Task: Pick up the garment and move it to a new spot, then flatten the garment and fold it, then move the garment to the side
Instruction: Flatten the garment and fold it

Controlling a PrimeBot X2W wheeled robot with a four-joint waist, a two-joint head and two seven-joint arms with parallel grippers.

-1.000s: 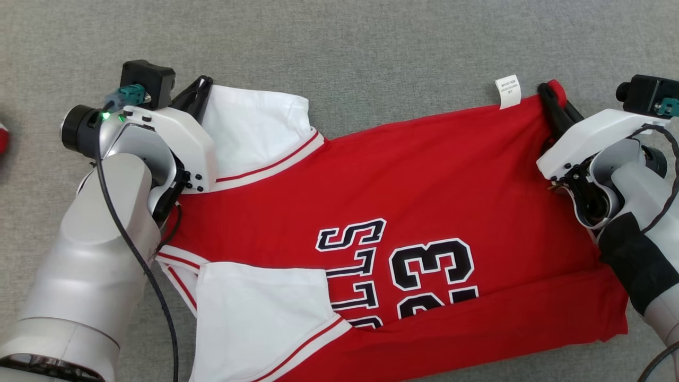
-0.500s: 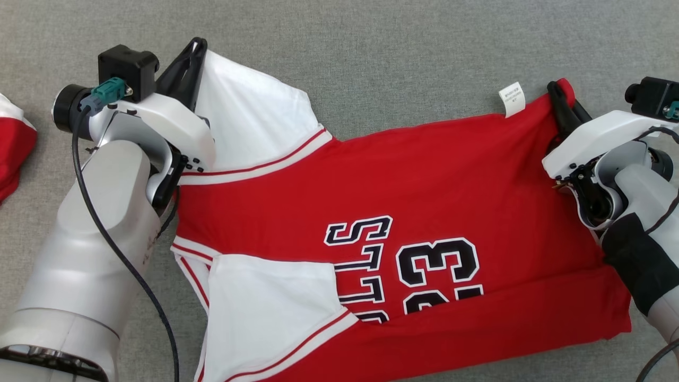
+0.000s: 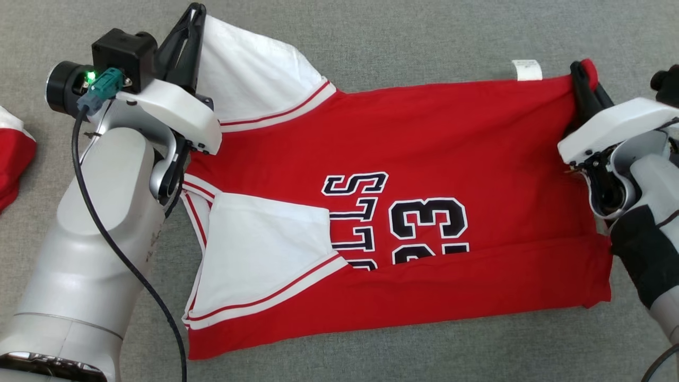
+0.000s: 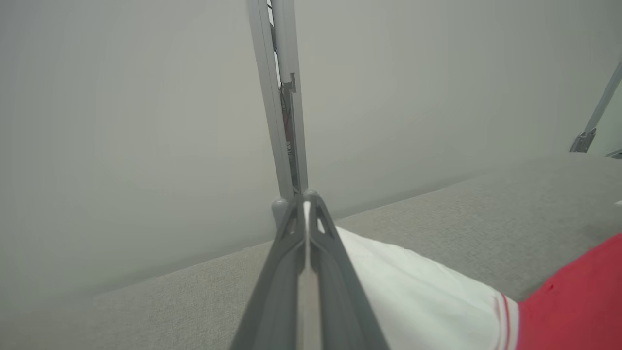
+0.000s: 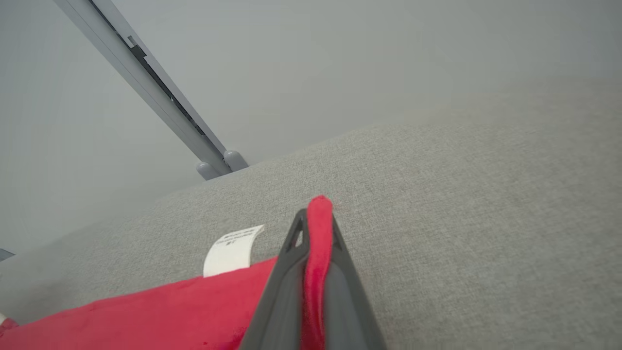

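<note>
The garment is a red jersey with white sleeves and black "23" lettering, spread across the grey surface and folded along its near edge. My left gripper is shut on the far white sleeve, lifting it; the left wrist view has the white cloth pinched between the fingers. My right gripper is shut on the far red hem corner, and in the right wrist view the red cloth sticks out between the fingers. A white care tag hangs at that hem.
Another red and white cloth lies at the left edge of the head view. The grey fabric surface extends beyond the jersey to a pale wall with a metal rail.
Both grippers have lifted the jersey's far edge higher, stretching it taut. More of the near folded edge has come into view.
</note>
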